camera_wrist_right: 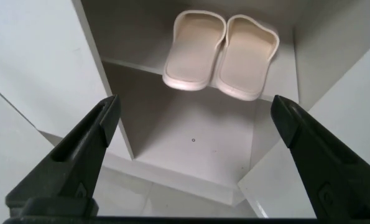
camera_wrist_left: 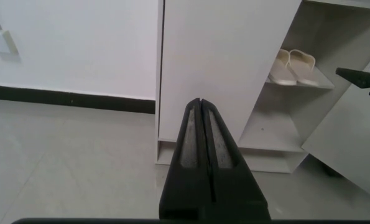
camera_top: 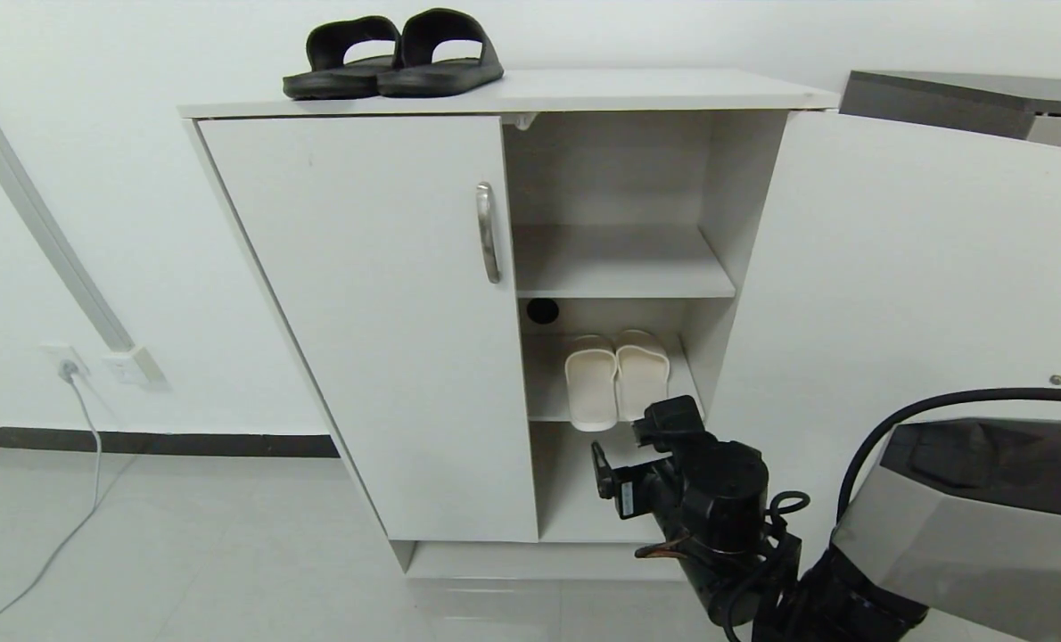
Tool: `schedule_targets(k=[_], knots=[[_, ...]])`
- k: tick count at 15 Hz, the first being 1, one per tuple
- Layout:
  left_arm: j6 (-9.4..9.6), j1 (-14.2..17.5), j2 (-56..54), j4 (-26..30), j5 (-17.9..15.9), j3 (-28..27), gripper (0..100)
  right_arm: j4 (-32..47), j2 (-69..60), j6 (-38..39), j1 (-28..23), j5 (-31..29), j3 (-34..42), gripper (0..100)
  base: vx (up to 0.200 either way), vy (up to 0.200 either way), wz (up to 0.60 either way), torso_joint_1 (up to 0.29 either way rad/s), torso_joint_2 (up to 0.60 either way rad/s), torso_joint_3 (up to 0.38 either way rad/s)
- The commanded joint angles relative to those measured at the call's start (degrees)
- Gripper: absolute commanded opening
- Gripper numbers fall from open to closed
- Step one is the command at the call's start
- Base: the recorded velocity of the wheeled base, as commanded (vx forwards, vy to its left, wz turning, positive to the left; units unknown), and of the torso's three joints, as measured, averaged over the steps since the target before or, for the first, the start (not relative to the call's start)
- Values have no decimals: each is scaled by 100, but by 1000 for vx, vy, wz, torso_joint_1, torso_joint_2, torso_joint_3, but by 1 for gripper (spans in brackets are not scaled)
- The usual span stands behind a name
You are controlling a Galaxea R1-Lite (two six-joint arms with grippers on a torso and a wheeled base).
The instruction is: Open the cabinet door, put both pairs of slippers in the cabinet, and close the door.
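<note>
Nearest, my right pincer [camera_top: 642, 441] spread wide before the open cabinet [camera_top: 655, 89], my left pincer [camera_wrist_left: 200, 109] pressed shut (low over the floor [camera_wrist_left: 66, 162]), white slippers [camera_top: 617, 379] side by side in its middle compartment, black slippers [camera_top: 394, 55] farthest, up on the cabinet top.

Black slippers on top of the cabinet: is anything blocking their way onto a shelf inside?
Nothing visible blocks the black slippers. The right door stands swung open, the upper shelf inside is bare, and the white slippers sit one shelf lower. The left door is shut, but it covers only the other half.
</note>
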Motion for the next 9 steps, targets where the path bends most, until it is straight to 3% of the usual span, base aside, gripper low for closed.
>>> schedule_targets(k=[1,4,9], knots=[[-4,2,9,2,3,1,0,-2,45,0,6,2,17,100,0,0,0,0,0,0],[5,2,0,-7,3,1,0,-2,54,0,15,2,61,100,0,0,0,0,0,0],[5,2,9,2,-6,1,0,-10,124,0,15,2,78,100,0,200,0,5,3,3]])
